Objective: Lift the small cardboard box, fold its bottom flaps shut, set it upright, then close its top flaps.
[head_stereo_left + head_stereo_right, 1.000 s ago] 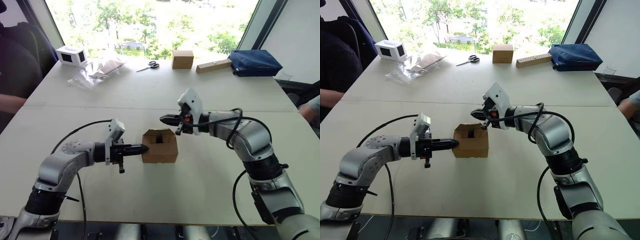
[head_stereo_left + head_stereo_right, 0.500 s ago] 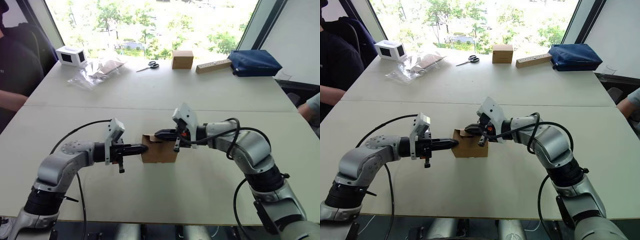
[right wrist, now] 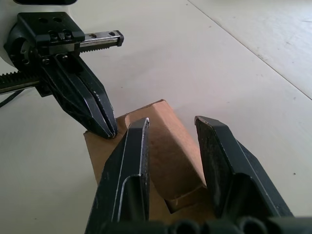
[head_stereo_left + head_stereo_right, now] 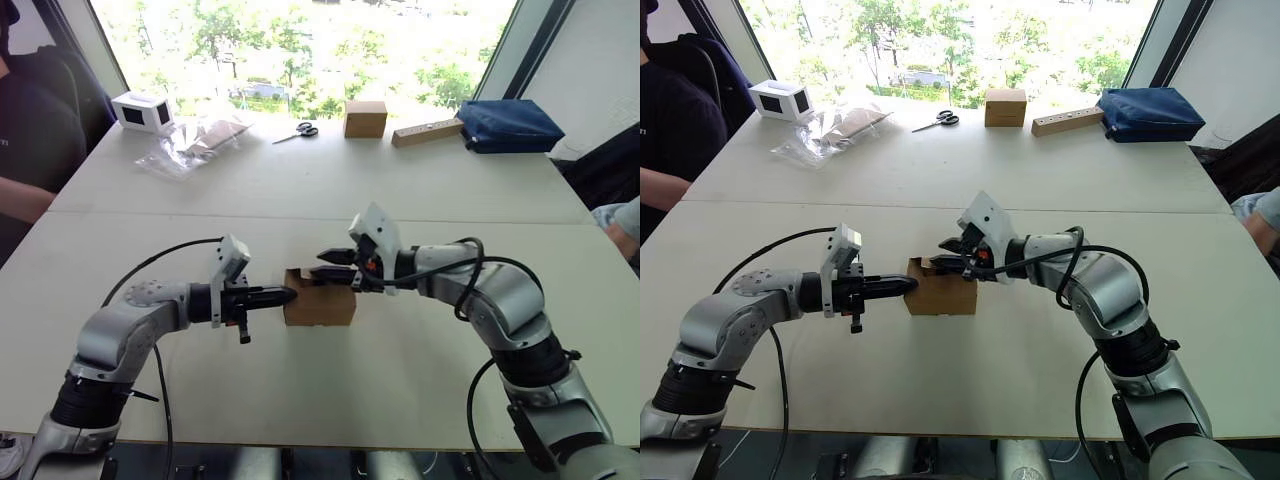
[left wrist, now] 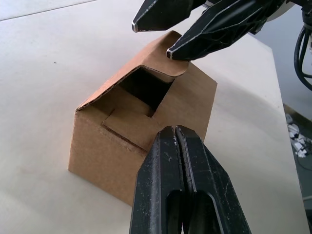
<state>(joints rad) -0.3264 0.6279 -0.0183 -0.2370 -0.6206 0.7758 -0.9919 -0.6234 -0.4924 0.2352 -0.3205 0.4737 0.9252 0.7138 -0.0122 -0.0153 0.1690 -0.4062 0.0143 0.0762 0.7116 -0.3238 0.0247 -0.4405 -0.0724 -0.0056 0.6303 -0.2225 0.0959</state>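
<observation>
The small cardboard box (image 4: 320, 303) stands on the white table (image 4: 300, 190) between my two grippers. Its top flaps (image 5: 165, 59) are partly folded in, with a dark gap still showing and the tongue flap slightly raised. My left gripper (image 4: 288, 296) is shut, and its tips press against the box's left side near the top edge. My right gripper (image 4: 325, 268) is open just above the box top, and its fingers (image 3: 138, 141) straddle the tongue flap. In the left wrist view the right gripper (image 5: 153, 36) hovers over that flap.
At the far edge stand a cube-shaped brown box (image 4: 365, 118), a long tan block (image 4: 427, 131), scissors (image 4: 297, 131), a blue bag (image 4: 508, 124), plastic bags (image 4: 195, 143) and a white device (image 4: 143, 111). A seated person (image 4: 25, 150) is at the left, and a person's arm (image 4: 620, 218) at the right.
My right gripper came down and left from above the box onto its top, pushing the flap lower, then rose slightly. The left gripper stayed against the box's side.
</observation>
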